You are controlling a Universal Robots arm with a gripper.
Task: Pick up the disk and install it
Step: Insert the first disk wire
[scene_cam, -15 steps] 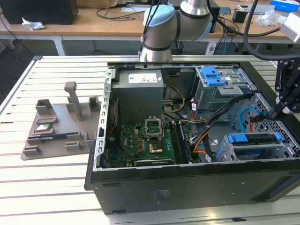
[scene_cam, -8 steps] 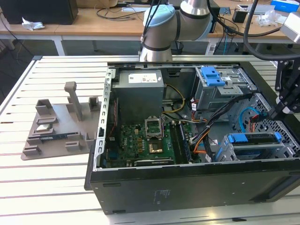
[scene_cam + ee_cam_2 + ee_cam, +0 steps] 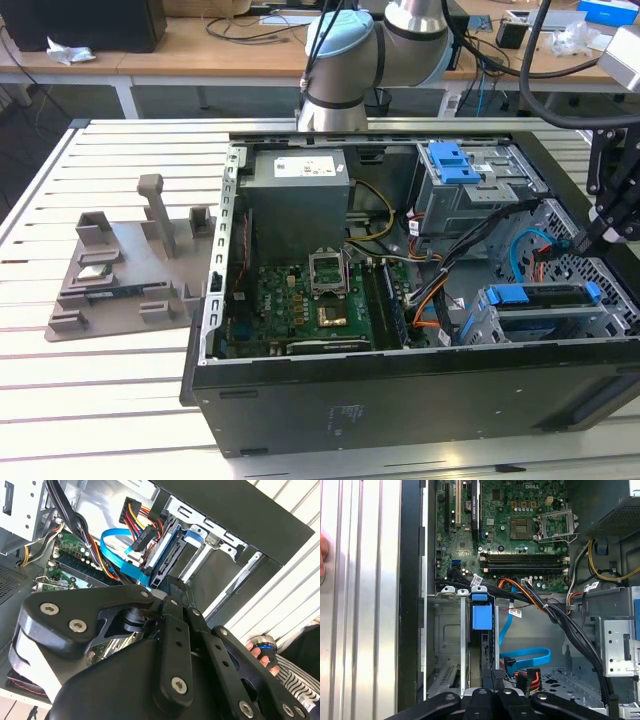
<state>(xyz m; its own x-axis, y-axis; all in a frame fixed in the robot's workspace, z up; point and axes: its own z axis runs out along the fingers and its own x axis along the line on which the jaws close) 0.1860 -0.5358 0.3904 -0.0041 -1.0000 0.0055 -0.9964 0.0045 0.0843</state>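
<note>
End effector (image 3: pixel 606 236) (image 3: pixel 174 586) (image 3: pixel 494 674) is down inside the case at the drive cage end. I can't tell if it's clenched or released; the tip sits right at the end of the disk, contact unclear. The disk (image 3: pixel 540 296) (image 3: pixel 167 555) (image 3: pixel 487 649) is directly ahead of the end effector, standing on edge in the drive cage (image 3: pixel 500 325), and looks slotted in, blue rail along its upper edge. Just beside the end effector are the blue data cable (image 3: pixel 530 656) and the red/yellow power plug (image 3: pixel 131 511), both loose near the disk's connector end. Further out is the motherboard (image 3: pixel 300 305), then the case wall (image 3: pixel 400 400), then the table (image 3: pixel 100 400) with a grey fixture (image 3: pixel 130 270) well away from the end effector. Handling, my read: the disk is dense, rigid metal with smooth, slippery faces, and shock-sensitive. Grip across the flat faces or plastic rails near mid-length; keep off the connector edge and label; no twisting in the slot.
</note>
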